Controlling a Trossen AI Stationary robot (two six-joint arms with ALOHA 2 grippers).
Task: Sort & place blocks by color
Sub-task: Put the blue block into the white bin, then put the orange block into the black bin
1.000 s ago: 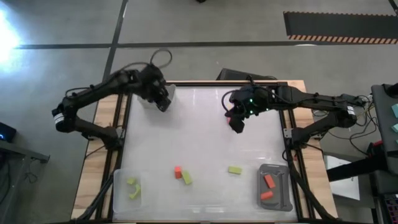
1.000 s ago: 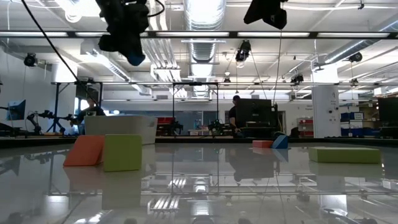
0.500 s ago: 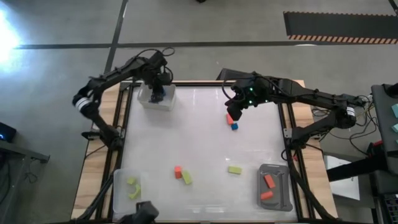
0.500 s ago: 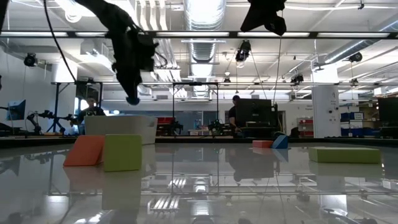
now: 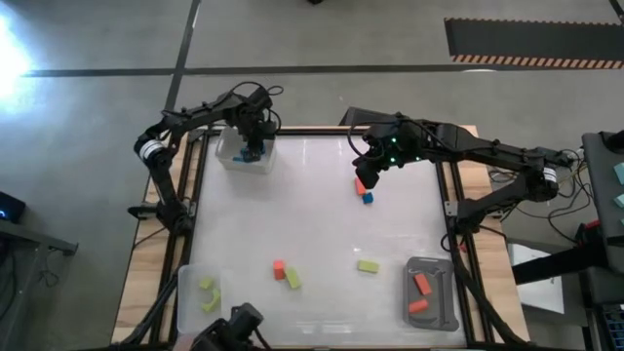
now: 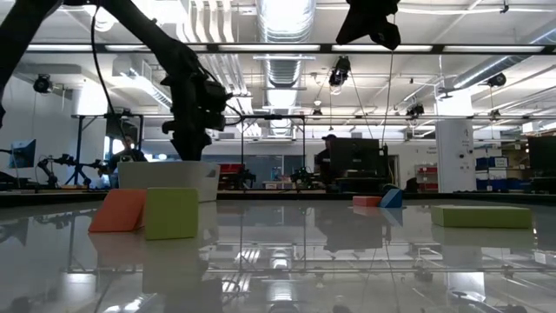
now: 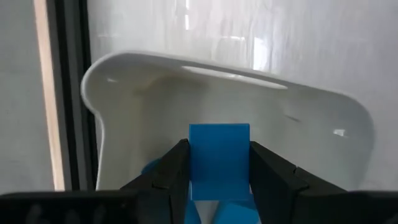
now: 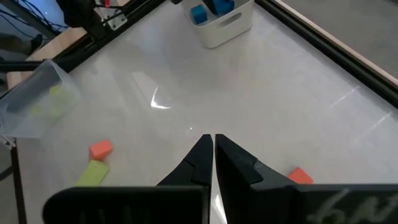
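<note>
My left gripper point(image 7: 219, 186) hangs over the white tray point(image 5: 244, 156) at the table's far left corner, shut on a blue block point(image 7: 219, 158); more blue shows under it. My right gripper point(image 8: 213, 146) is shut and empty, hovering high over the far right part of the table point(image 5: 363, 175), above an orange block point(image 5: 360, 185) and a blue block point(image 5: 368, 198) lying flat. Nearer the front lie an orange block point(image 5: 279, 266) and two green blocks point(image 5: 292, 279) point(image 5: 368, 265). My left gripper pinches the blue block between its two fingers point(image 7: 171, 174), one on each of its opposite side faces point(image 7: 194, 163). The fingers point down from above. The block is upright in the hold, down in the white tray's opening point(image 7: 149, 106); whether it touches the blocks below I cannot tell.
A clear tray point(image 5: 200, 297) with green blocks sits at the near left corner, a grey tray point(image 5: 429, 292) with orange blocks at the near right. A dark frame rail point(image 5: 450, 210) edges the table. A dark object point(image 5: 234, 331) pokes in at the near edge.
My left gripper has moved toward the far left corner and come down, carrying the blue block from high above the table into the white tray's opening. My right gripper has shifted slightly toward the far edge, uncovering the orange and blue blocks below it.
</note>
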